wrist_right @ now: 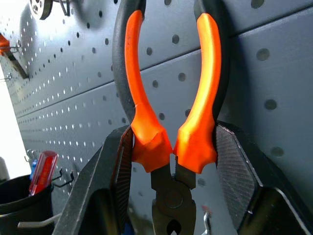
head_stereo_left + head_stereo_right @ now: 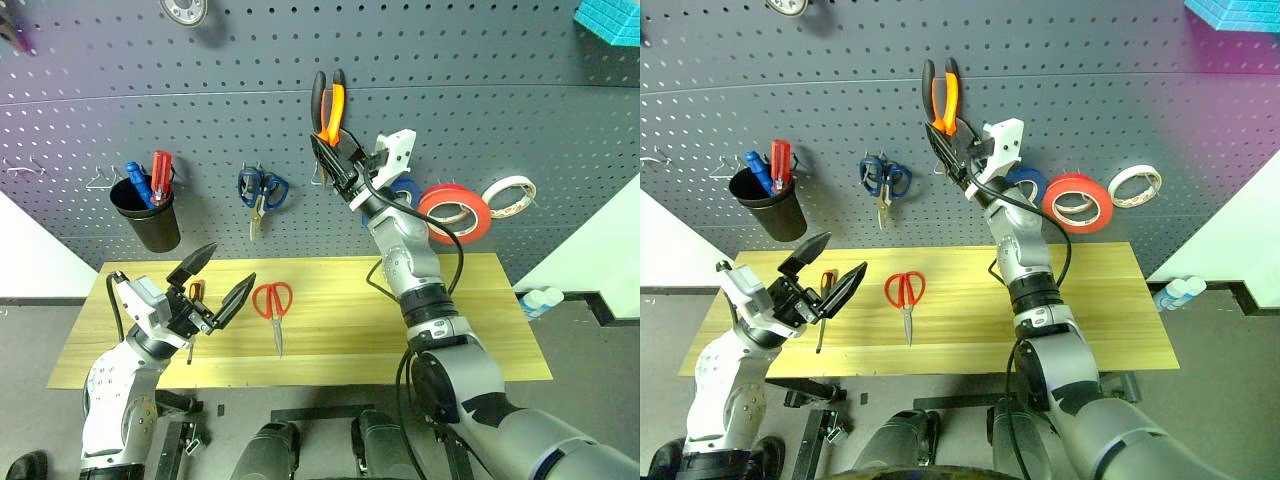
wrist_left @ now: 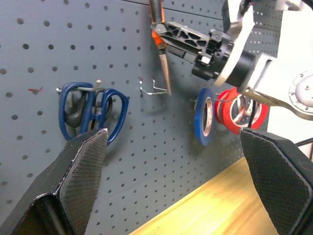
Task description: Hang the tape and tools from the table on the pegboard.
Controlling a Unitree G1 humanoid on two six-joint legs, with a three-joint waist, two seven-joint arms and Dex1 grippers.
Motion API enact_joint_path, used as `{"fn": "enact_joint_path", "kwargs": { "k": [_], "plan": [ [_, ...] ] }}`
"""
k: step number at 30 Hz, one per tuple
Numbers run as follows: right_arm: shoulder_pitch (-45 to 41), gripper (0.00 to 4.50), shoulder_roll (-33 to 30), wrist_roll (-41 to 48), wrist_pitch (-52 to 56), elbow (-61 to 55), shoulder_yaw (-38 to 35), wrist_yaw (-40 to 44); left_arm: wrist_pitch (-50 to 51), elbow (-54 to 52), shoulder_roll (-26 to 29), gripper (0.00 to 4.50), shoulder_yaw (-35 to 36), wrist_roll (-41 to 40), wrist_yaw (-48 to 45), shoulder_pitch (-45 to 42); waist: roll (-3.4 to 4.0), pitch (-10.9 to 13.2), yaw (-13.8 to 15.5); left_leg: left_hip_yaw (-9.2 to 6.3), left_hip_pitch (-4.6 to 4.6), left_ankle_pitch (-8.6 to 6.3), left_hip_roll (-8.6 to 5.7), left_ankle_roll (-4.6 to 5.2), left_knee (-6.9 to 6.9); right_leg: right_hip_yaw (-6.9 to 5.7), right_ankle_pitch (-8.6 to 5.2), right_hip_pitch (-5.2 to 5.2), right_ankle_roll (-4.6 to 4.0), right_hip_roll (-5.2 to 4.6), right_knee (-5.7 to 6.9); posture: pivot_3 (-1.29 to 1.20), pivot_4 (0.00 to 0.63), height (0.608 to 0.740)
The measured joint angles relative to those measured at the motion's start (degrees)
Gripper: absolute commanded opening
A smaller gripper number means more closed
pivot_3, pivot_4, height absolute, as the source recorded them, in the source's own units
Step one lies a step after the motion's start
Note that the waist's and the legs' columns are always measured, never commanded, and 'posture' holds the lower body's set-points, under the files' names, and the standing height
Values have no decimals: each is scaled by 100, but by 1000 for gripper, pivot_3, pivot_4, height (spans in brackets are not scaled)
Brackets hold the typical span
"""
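Note:
My right gripper [image 2: 331,148] is raised in front of the dark grey pegboard [image 2: 520,110] and is shut on the pliers [image 1: 195,117] at the base of their orange-and-black handles, which point up. The pliers' nose [image 3: 166,73] hangs just above a bare metal hook [image 3: 155,89]. The red tape [image 2: 455,212] hangs on the pegboard to the right of that arm. Red-handled scissors [image 2: 273,303] lie on the wooden table [image 2: 480,320]. The orange-handled screwdriver [image 2: 826,287] lies on the table by my left gripper [image 2: 226,270], which hovers open and holds nothing.
On the pegboard hang a black cup [image 2: 147,218] with a red and a blue screwdriver, blue scissors [image 2: 262,190], a blue tape roll [image 3: 204,116] and a whitish roll [image 2: 508,195]. A teal block [image 2: 610,20] sits at the top right. Bottles [image 2: 540,300] stand beyond the table's right end.

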Motion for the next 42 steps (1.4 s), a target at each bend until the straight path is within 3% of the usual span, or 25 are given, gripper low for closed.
{"fn": "enact_joint_path", "kwargs": {
  "k": [15, 28, 42],
  "plan": [
    [-347, 2100, 356, -200, -879, 804, -107, -82, 81, -291, 89, 4500, -3, 2, 153, 119, 3, 0, 4, 13, 3, 3, 17, -5, -3, 10, 6, -6, -9, 14, 3, 16, 115, 740],
    [-687, 2100, 298, -399, -1461, 1400, -156, -262, 372, -728, 213, 4500, -2, -52, 256, 542, 13, 10, 11, 15, 6, 2, 17, -4, -12, 16, 5, -7, -10, 14, 1, 31, 165, 740],
    [-687, 2100, 157, -1220, -2538, 2538, -89, -904, 534, -984, 259, 4500, 6, -113, 341, 748, 17, 45, 12, 16, 24, 2, 18, -3, -13, 19, 4, 12, -13, 15, -1, 49, 187, 740]
  ]
}}
